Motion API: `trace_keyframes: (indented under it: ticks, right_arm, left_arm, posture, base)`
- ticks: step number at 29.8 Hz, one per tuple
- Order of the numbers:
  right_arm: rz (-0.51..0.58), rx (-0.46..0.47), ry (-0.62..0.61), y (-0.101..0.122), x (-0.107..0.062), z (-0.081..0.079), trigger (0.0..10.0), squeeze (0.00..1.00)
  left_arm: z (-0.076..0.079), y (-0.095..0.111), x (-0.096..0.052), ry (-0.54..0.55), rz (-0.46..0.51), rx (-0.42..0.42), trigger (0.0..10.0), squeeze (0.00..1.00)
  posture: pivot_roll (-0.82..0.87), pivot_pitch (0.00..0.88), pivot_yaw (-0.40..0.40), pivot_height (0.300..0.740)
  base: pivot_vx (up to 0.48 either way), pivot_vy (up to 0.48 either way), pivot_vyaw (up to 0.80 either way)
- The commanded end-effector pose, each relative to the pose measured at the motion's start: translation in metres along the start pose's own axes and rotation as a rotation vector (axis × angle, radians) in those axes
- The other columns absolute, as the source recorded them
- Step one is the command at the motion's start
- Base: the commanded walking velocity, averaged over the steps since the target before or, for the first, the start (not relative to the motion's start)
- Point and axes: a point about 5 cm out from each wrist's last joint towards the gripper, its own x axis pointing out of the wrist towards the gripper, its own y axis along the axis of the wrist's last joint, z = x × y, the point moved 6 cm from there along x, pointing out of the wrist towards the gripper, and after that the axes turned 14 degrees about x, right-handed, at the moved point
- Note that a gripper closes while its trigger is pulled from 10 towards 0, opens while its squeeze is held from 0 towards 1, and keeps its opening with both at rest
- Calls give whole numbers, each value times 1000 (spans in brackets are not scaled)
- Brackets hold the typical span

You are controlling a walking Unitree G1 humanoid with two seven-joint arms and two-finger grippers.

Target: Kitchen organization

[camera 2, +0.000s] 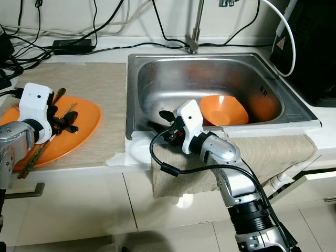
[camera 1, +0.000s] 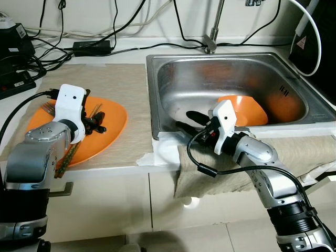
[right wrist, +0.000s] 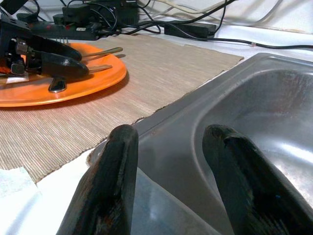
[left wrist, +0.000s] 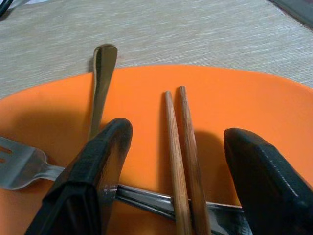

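An orange plate [camera 1: 113, 123] lies on the counter left of the sink [camera 1: 210, 79]. It carries two wooden chopsticks [left wrist: 181, 161], a fork [left wrist: 19, 164] and a spoon handle [left wrist: 102, 73]. My left gripper [left wrist: 178, 132] hovers low over the plate, open, with its fingers astride the two chopsticks and nothing gripped. An orange bowl [camera 1: 247, 107] rests tilted in the sink's right part. My right gripper [camera 1: 188, 119] is open and empty at the sink's front left rim, pointing toward the plate [right wrist: 98, 78].
A beige mat [camera 1: 126, 84] covers the counter under the plate. Cables, an adapter [camera 1: 92, 46] and a power strip [camera 1: 16, 79] line the back wall. The faucet [camera 1: 212, 31] stands behind the sink. A cloth [camera 1: 294, 147] drapes over the front edge. A black appliance [camera 1: 310, 37] is far right.
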Motion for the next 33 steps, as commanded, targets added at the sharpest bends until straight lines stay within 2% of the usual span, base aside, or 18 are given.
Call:
trace_keyframes:
  ticks: [1,6,8,9,14,21,22,33]
  right_arm:
    - [14,-6,4,7,0,-1,10000,0]
    - [20,-9,23,12,0,-5,10000,0]
    - [22,-12,26,14,0,-5,10000,0]
    - [23,-13,26,14,0,-5,10000,0]
    - [27,-13,25,16,1,-5,10000,0]
    - [25,-9,26,16,1,-6,10000,0]
    - [25,-9,27,17,1,-6,10000,0]
    - [29,-4,31,19,0,-7,10000,0]
  left_arm:
    - [2,-3,-1,-13,-12,17,10000,1000]
    - [9,-4,-1,-48,-16,25,10000,1000]
    - [16,-4,0,-83,-15,24,10000,1000]
    - [18,-4,0,-92,-15,23,10000,0]
    - [22,-3,1,-113,-16,-8,10000,0]
    - [23,-8,3,-117,-34,0,10000,0]
    - [24,-10,3,-120,-39,-2,0,0]
    - [37,-19,6,-180,-57,-29,0,0]
  posture:
    - [103,28,-9,740]
    - [100,28,-9,740]
    - [98,27,-9,740]
    - [97,27,-8,740]
    - [97,30,-4,740]
    - [97,30,-3,740]
    - [97,30,-3,740]
    - [91,32,-1,740]
  base:
    - [0,0,0]
    - [0,0,0]
    - [0,0,0]
    - [0,0,0]
    - [0,0,0]
    - [0,0,0]
    - [0,0,0]
    - [0,0,0]
